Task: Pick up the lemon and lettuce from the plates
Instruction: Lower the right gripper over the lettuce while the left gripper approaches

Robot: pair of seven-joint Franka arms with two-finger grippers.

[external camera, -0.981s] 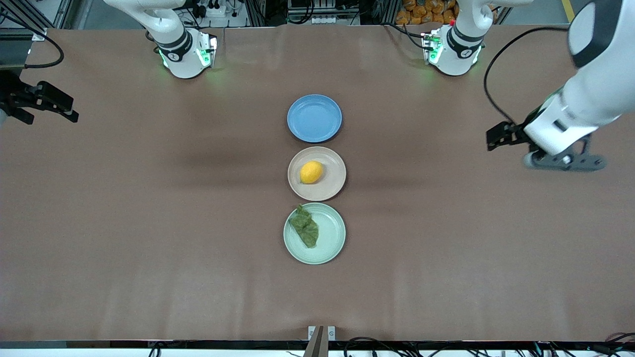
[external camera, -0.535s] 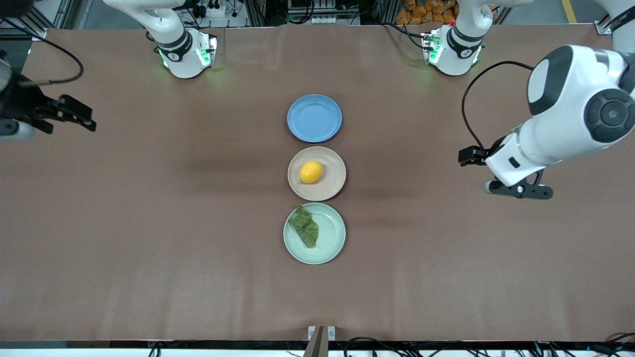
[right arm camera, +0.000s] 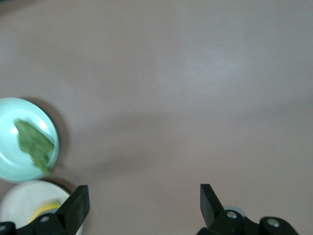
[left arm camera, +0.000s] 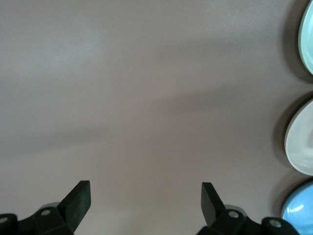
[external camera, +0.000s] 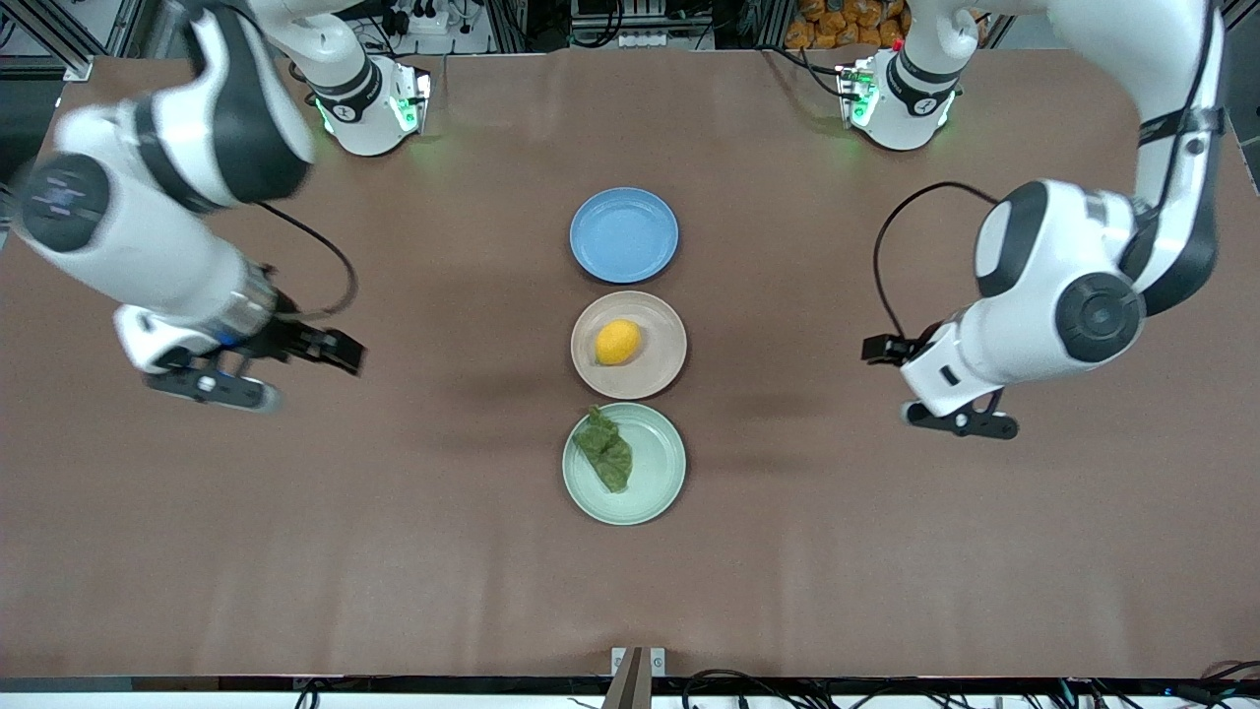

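The lemon (external camera: 617,342) lies on the beige-pink plate (external camera: 661,372). The lettuce (external camera: 604,449) lies on the mint green plate (external camera: 661,475), which is nearer the front camera. My right gripper (external camera: 350,355) is open and empty over bare table toward the right arm's end. In the right wrist view my right gripper (right arm camera: 144,198) has the lettuce (right arm camera: 34,143), mint plate (right arm camera: 7,169) and lemon (right arm camera: 45,211) off to one side. My left gripper (external camera: 873,348) is open and empty over bare table toward the left arm's end. The left wrist view (left arm camera: 145,196) shows only plate edges (left arm camera: 301,144).
An empty blue plate (external camera: 624,234) sits beside the beige-pink plate, farther from the front camera. The three plates stand in a row at the table's middle. Brown table (external camera: 394,551) stretches wide on both sides of them.
Both arms have swung in from the table's ends toward the row of plates, the right arm the most. The lemon, lettuce and plates have not moved.
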